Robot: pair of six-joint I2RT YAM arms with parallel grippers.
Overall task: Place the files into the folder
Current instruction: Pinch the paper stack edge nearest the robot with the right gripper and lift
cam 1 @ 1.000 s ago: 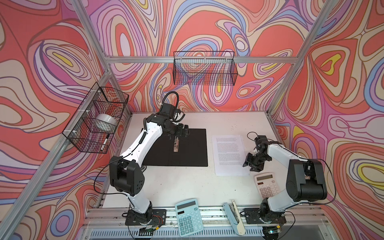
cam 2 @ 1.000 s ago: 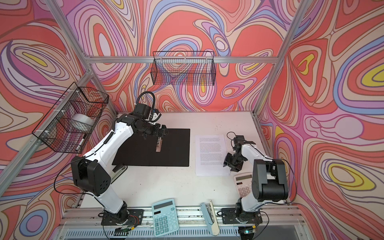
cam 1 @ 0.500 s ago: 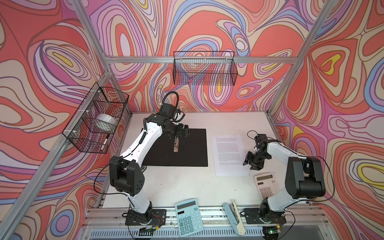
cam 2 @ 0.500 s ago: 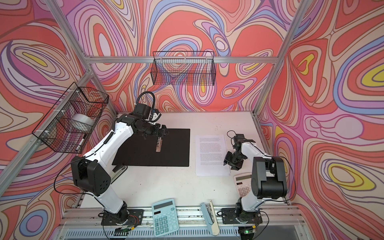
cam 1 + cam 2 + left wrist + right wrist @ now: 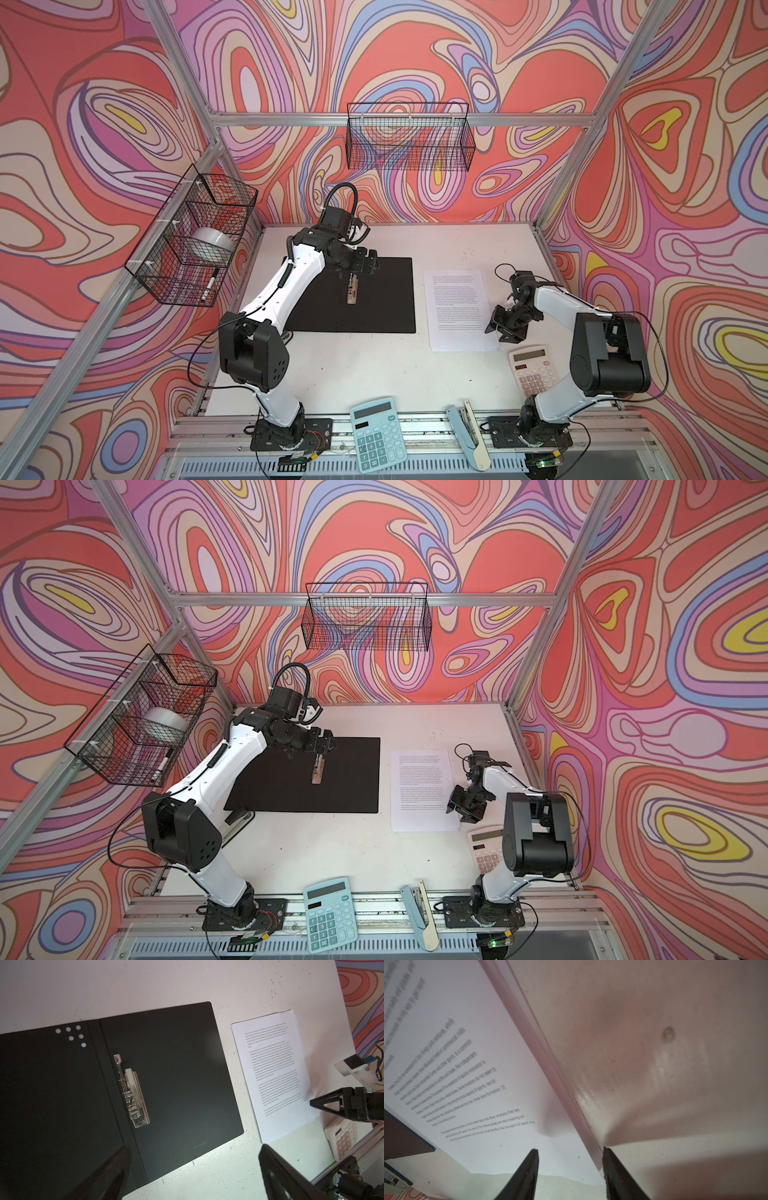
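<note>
Open black folder [image 5: 374, 299], metal clip [image 5: 133, 1093], flat on white table [image 5: 374, 374], mid-frame. Left fingers [image 5: 116, 1167] wide apart above. Right fingers [image 5: 525, 1176] apart, straddling right edge of white printed sheets [image 5: 457, 307].

Blurred print (far lines) on files [image 5: 477, 1047]

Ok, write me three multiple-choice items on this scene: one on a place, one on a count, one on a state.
1. Where do the files lie against the folder?
A. Inside it
B. Under it
C. Beside it on the table, apart from it

2. How many calculators show in a top view?
A. Two
B. One
C. Four

3. How does the folder lie?
A. Shut
B. Open flat, black inside up
C. Standing on edge

Answers:
1 C: bare table shows between the sheets and the folder.
2 A: a teal calculator and a white calculator, no more.
3 B: its metal clip lies exposed in the left wrist view.
</note>
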